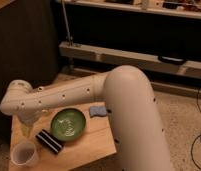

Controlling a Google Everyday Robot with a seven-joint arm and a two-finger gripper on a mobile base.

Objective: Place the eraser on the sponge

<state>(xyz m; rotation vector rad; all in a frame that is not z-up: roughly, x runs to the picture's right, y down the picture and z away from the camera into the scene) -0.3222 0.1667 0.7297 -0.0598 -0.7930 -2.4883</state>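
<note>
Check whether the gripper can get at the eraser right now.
Probably yes: the gripper hangs under the arm's end, close to the eraser, which lies uncovered between the cup and the plate.
</note>
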